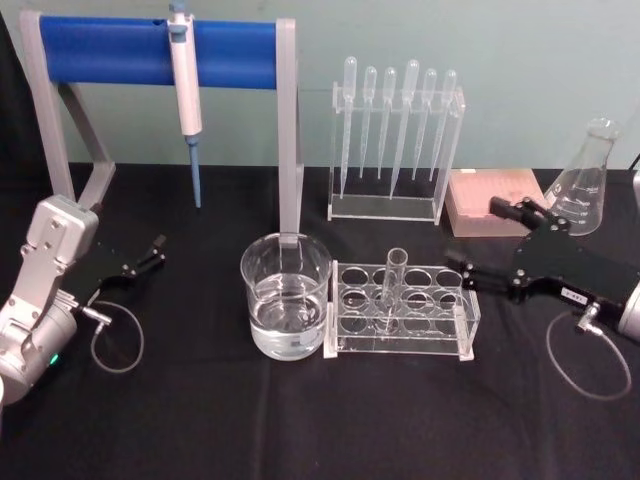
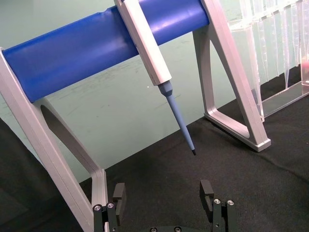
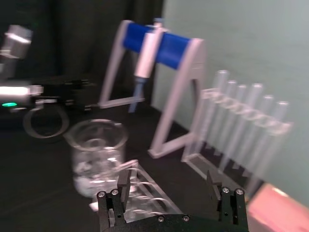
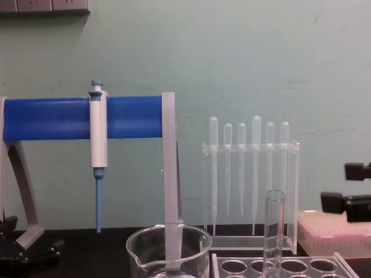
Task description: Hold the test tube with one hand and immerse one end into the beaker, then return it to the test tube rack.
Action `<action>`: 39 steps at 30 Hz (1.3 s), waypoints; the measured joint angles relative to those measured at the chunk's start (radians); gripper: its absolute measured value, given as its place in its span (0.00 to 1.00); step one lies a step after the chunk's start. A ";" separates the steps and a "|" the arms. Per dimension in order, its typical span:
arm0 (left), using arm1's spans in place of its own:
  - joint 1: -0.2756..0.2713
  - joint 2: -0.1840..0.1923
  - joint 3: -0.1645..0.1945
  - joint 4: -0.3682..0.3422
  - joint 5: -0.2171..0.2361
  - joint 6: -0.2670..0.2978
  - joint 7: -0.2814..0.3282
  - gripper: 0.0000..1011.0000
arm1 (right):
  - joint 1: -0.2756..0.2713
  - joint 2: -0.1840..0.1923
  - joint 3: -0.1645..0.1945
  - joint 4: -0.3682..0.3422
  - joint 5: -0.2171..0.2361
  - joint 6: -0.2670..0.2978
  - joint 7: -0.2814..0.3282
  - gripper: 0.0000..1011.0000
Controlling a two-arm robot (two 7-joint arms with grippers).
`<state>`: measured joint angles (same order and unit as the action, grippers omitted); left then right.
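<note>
Step in hand, by my read: grab the tube. The long clear glass test tube [image 1: 392, 285] stands upright in the clear plastic rack with round holes [image 1: 465, 322], mid black worktop [image 1: 300, 420]. The wide clear glass beaker of water [image 1: 285, 290] is just left of the rack.

- **Right tool** [image 1: 470, 235]: just right of the rack, fingers apart, empty.
- **Left tool** [image 1: 145, 257]: parked far left, also apart.

Approach level, clamp above the rack's top plate, and lift straight up before swinging left.

The chest view shows the tube's height above the rack. The head view gives the layout.

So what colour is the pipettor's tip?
Blue. The tip shows best in the left wrist view.
</note>
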<state>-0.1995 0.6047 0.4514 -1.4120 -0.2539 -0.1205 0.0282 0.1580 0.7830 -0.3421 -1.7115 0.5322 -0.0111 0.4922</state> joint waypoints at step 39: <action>0.000 0.000 0.000 0.000 0.000 0.000 0.000 0.99 | 0.310 -0.113 -0.238 0.262 -0.030 0.020 0.342 0.99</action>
<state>-0.1995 0.6047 0.4514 -1.4120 -0.2539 -0.1206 0.0283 0.4675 0.6703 -0.5801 -1.4496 0.5027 0.0087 0.8342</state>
